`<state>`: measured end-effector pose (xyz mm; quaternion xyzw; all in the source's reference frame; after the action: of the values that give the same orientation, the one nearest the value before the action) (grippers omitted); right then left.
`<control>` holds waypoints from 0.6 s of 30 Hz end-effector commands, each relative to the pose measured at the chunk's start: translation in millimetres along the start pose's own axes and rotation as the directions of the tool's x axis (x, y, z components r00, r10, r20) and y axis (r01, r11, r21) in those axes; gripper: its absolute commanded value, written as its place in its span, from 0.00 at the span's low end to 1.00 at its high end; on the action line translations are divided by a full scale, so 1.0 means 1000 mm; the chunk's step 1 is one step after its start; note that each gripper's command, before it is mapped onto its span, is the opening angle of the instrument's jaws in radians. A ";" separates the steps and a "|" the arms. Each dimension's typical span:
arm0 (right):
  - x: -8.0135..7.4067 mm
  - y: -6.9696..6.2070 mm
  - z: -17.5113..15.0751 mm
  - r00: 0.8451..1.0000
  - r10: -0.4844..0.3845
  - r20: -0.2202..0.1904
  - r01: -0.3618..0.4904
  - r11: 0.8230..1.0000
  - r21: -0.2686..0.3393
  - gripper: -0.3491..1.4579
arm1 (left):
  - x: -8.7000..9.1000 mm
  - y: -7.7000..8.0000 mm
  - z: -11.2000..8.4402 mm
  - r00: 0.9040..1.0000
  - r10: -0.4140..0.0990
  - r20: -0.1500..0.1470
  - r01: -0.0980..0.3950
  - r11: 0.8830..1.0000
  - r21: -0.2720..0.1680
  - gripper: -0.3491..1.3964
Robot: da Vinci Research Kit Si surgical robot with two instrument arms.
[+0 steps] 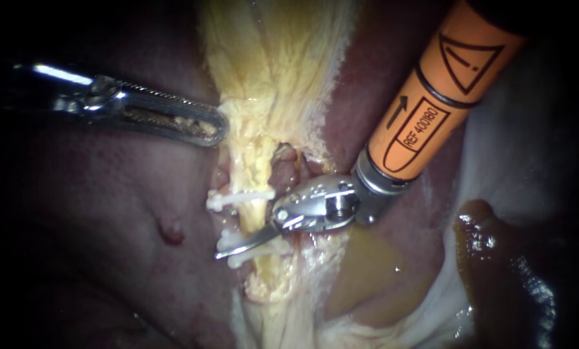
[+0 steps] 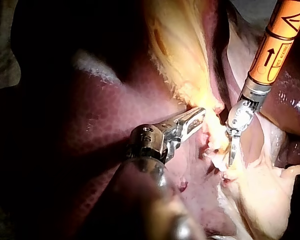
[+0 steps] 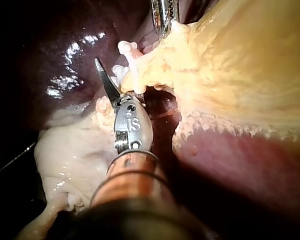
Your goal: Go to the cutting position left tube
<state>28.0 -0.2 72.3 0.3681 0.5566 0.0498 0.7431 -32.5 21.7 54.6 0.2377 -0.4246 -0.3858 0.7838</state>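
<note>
The soft, slippery left tube [image 1: 258,216] wants cutting between its clips [image 1: 238,197], where my right instrument [image 1: 251,240] gapes; my left instrument [image 1: 215,129] clamps fat [image 1: 270,77].

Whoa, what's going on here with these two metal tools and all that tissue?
Two robot instruments are working on a pig's liver and the yellowish tissue lying over it. The left instrument reaches in with its tip at the edge of that yellowish tissue. The right instrument, the one with the orange shaft, has its thin tip laid across a tube among the white clips on it. It looks placed for a cut, and the tube appears uncut.
</note>
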 end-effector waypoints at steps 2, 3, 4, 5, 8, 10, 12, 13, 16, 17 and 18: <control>0.0004 -0.0005 0.0001 1.000 -0.003 -0.005 0.003 1.000 0.012 0.97 | 0.0000 0.0001 0.0000 1.000 0.000 0.000 0.000 1.000 0.002 0.00; 0.0006 -0.0008 0.0002 1.000 -0.005 -0.010 0.005 1.000 0.017 0.97 | 0.0000 0.0001 0.0000 1.000 0.000 0.000 0.000 1.000 0.002 0.00; 0.0008 -0.0010 0.0004 1.000 -0.006 -0.010 0.006 1.000 0.019 0.97 | 0.0000 0.0002 0.0000 1.000 0.000 -0.001 0.000 1.000 0.002 0.00; 0.0010 -0.0013 0.0005 1.000 -0.006 -0.013 0.007 1.000 0.021 0.97 | 0.0000 0.0002 0.0000 1.000 0.000 -0.001 0.000 1.000 0.002 0.00; 0.0015 -0.0017 0.0006 1.000 -0.002 -0.021 0.002 1.000 0.027 0.97 | 0.0000 0.0003 0.0000 1.000 0.000 -0.001 0.000 1.000 0.003 0.00; 0.0018 -0.0018 0.0006 0.999 -0.002 -0.033 0.003 0.999 0.033 0.97 | 0.0000 0.0004 0.0000 1.000 0.000 -0.001 0.000 1.000 0.003 0.00; 0.0021 -0.0019 0.0005 0.999 -0.002 -0.043 0.004 0.999 0.037 0.97 | 0.0000 0.0003 0.0000 1.000 0.000 -0.001 0.000 1.000 0.003 0.00; 0.0023 -0.0019 0.0005 0.999 -0.002 -0.046 0.003 0.999 0.038 0.97 | 0.0000 0.0003 0.0000 1.000 0.000 -0.001 0.000 1.000 0.003 0.00; 0.0027 -0.0021 0.0003 0.999 0.000 -0.053 0.002 0.999 0.041 0.97 | 0.0000 0.0004 0.0000 1.000 0.000 -0.001 0.000 1.000 0.003 0.00; 0.0028 -0.0021 0.0003 0.998 0.000 -0.056 0.002 0.999 0.042 0.97 | 0.0000 0.0004 0.0000 1.000 0.000 -0.001 0.000 1.000 0.003 0.00; 0.0029 -0.0022 0.0003 0.998 0.000 -0.056 0.003 0.999 0.042 0.97 | 0.0000 0.0004 0.0000 1.000 0.001 -0.001 -0.001 1.000 0.003 0.00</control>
<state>28.6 -0.6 68.6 0.3822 0.5798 0.0478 0.7180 -32.3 21.9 54.9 0.2389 -0.4248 -0.3852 0.7837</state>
